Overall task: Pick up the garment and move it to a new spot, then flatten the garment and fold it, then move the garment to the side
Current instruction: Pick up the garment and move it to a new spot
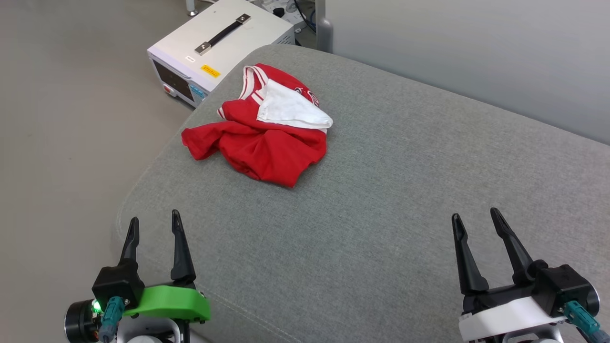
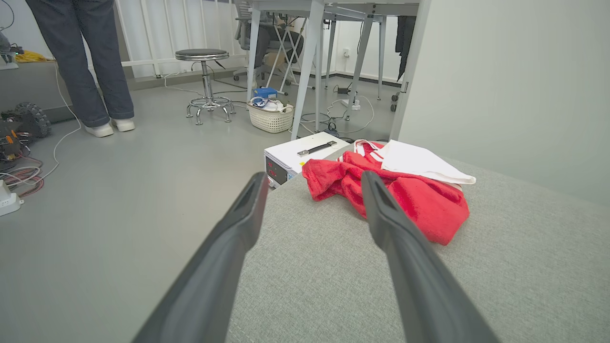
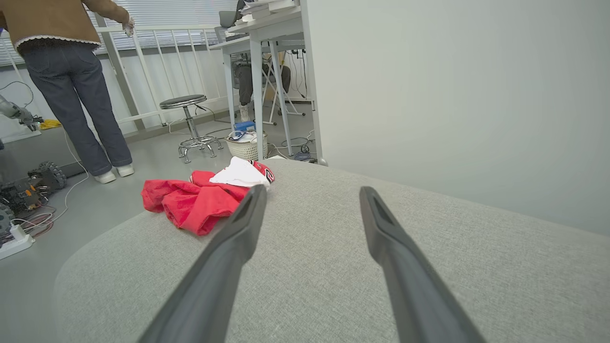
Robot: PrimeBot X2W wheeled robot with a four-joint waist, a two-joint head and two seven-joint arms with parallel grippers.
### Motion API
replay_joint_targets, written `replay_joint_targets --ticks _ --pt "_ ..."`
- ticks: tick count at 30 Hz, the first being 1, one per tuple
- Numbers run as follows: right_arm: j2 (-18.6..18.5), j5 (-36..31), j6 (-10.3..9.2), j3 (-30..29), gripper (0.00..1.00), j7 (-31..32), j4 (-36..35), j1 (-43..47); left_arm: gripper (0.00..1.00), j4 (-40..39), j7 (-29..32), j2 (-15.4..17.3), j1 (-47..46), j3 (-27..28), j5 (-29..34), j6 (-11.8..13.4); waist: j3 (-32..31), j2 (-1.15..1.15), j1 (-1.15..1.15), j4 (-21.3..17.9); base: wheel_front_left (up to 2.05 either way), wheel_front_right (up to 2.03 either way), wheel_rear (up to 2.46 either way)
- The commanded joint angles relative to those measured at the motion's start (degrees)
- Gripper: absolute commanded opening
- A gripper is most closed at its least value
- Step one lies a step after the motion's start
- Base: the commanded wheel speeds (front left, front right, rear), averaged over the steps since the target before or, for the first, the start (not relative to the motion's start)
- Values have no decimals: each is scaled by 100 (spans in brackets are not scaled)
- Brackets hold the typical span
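The garment [image 1: 259, 143] lay in a crumpled red heap, one white sleeve on top, near the far left edge of the grey cushion [image 1: 381, 214]. Both arms were at the near side, well apart from it. The left end effector [image 1: 155, 216] was wide open and held nothing, and so was the right end effector [image 1: 476, 214]. I thought a clumsy poke could push the shirt over the edge, down by the white box [image 1: 224, 43] on the floor. A pinch on just one loose fold could also leave it dragging in a lump.
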Motion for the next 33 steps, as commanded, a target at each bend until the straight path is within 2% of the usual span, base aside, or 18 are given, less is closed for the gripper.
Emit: replay_joint_targets --ticks 1,6,9,13,17,22,26,30,33 --pt "-15 -39 -3 -5 100 -52 -15 -35 100 14 -34 -24 -55 4 -19 20 46 0 0 79 0 0 0" --pt "-15 -52 -3 48 100 -52 -10 -70 100 44 -34 -24 -95 62 -72 -1 99 0 0 37 0 0 0" --pt "-15 -84 -3 78 100 -52 -13 -134 100 75 -34 -24 -273 124 -69 -123 188 0 0 -78 0 0 0" --pt "-15 -187 -3 126 100 -52 -40 -268 100 123 -34 -24 -782 386 -29 -374 392 0 0 -326 0 0 0" --pt "-35 -309 -3 156 100 -52 -112 -454 100 257 -34 9 -1551 913 -133 -738 698 0 0 -648 0 0 0" --pt "-132 -375 -3 165 100 -52 -277 -708 100 566 -34 308 -2626 1511 -255 -1089 1151 0 0 -1115 0 0 0" --pt "-164 -415 -3 151 100 -52 -407 -876 100 818 -34 625 -3323 1614 -253 -1216 1464 0 0 -1385 0 0 0" --pt "-159 -460 -3 132 100 -52 -530 -1050 100 1454 -29 995 -3977 1380 -548 -1289 1712 0 0 -1601 0 0 0" --pt "-151 -477 -3 129 100 -52 -615 -1156 100 1902 260 1401 -4399 798 -838 -1301 1866 0 0 -1711 0 0 0"
